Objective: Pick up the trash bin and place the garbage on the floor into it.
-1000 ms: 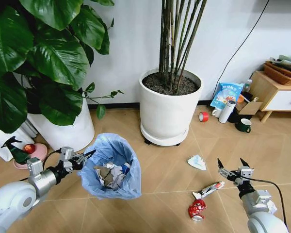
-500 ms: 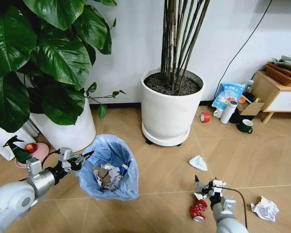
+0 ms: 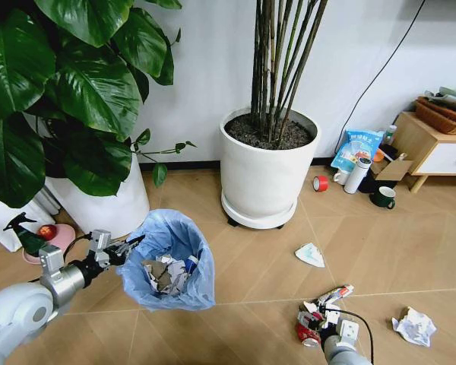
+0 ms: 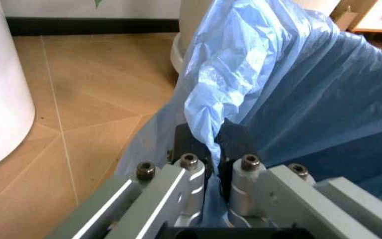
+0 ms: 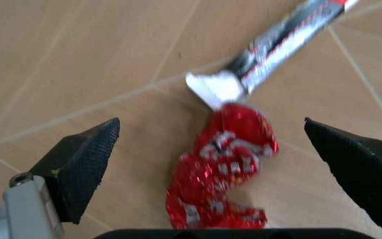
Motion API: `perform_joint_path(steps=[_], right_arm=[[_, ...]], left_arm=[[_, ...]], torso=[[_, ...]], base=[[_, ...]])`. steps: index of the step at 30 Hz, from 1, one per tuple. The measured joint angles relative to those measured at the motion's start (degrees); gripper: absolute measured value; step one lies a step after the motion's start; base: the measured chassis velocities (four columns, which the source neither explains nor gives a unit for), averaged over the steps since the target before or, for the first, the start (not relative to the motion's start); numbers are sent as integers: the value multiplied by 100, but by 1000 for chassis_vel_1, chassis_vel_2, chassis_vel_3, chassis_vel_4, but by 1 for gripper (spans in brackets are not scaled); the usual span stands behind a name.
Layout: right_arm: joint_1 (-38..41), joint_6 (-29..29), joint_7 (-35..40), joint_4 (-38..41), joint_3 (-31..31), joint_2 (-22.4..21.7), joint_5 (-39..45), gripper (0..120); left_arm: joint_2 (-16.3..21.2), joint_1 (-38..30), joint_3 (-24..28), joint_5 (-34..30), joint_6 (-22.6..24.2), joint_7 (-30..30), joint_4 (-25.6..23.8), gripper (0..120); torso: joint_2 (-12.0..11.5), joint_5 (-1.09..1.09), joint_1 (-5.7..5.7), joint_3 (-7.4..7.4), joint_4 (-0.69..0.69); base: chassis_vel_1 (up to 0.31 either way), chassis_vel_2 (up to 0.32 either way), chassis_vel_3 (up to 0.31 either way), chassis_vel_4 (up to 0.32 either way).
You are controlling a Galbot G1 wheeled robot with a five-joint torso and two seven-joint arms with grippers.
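Note:
The trash bin (image 3: 169, 265), lined with a light-blue bag (image 4: 297, 99), holds paper wads and sits left of centre on the floor (image 3: 251, 266). My left gripper (image 3: 126, 249) is shut on the bag's rim at the bin's left side; in the left wrist view its gripper (image 4: 212, 145) pinches the plastic. My right gripper (image 3: 320, 322) hangs open just above a crushed red-white can (image 5: 223, 172) (image 3: 307, 331). A long red-white tube wrapper (image 3: 335, 293) lies just beyond it. A blue-white wrapper (image 3: 310, 255) and a crumpled paper wad (image 3: 414, 326) lie farther off.
A big white pot with tall stems (image 3: 264, 171) stands behind the bin, and another white pot with broad leaves (image 3: 106, 201) at the left. A spray bottle and pink dish (image 3: 44, 236) are at the far left. Mugs, a bottle and tape (image 3: 357, 179) sit by the cabinet (image 3: 429, 148).
My right gripper has moved left and toward me, from right of the tube wrapper to over the red can. The left gripper still holds the bin's rim.

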Motion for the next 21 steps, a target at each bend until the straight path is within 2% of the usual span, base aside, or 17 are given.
perform_joint_path(steps=[15,21], right_arm=[[370,104,-407,-1004,-305,189,19,98],[669,163,-501,-1375,-492,344,-1,75]], left_arm=[[46,27,-58,-56,7,-20,10,0],[75,57,-137,-84,8,-18,15,0]], torso=[[0,0,0,0,0],[0,-1,0,0,0]], base=[[0,0,0,0],[0,0,0,0]])
